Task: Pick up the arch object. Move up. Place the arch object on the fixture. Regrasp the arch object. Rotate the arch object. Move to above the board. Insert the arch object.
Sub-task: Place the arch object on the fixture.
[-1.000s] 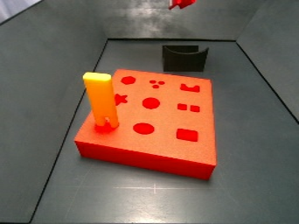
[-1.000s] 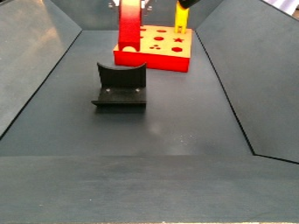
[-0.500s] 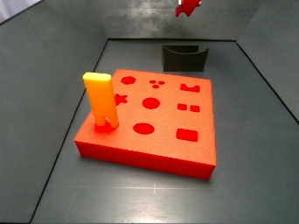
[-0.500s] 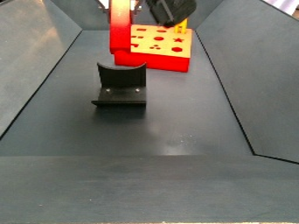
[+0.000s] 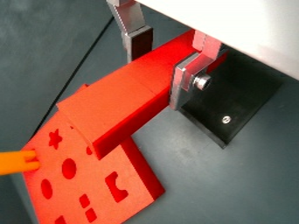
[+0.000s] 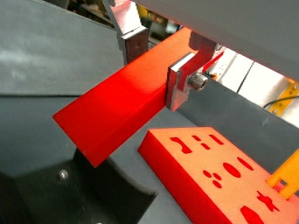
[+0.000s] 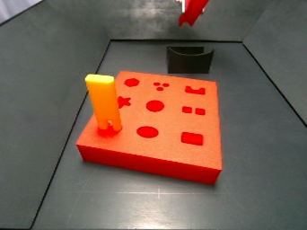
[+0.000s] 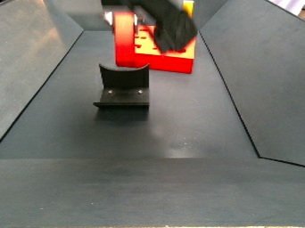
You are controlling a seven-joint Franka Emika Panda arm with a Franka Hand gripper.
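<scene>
The board [image 7: 156, 121] fills the centre of a side view, flat on the dark floor [image 7: 264, 180], shaped holes in its top face; in the side view from the far end it sits at upper centre [image 8: 167, 55], partly behind the arm. It also shows in both wrist views [image 5: 100, 179] [image 6: 216, 171].

The arch object [image 5: 122, 96] is a long red bar, clamped near one end between the fingers [image 5: 187, 74], the rest sticking out well past them; same in [image 6: 117, 109]. In a side view it hangs upright [image 8: 124, 40] at upper centre, its lower end just above the fixture; whether they touch, cannot tell. In a side view only a small red piece of it shows at the top edge [image 7: 192, 12].

The gripper [image 5: 160, 54] is narrow, closed on the bar, pads pressed to both its sides; it sits above the fixture, also seen at [image 6: 156, 61]. Blurred dark body at top of [image 8: 167, 22].

The fixture [image 8: 123, 87] stands centre-left on the floor, apart from the board, U scoop up; at upper centre behind the board in [image 7: 188, 59].

A yellow-topped orange peg [image 7: 102, 103] stands upright in the board's left side.
</scene>
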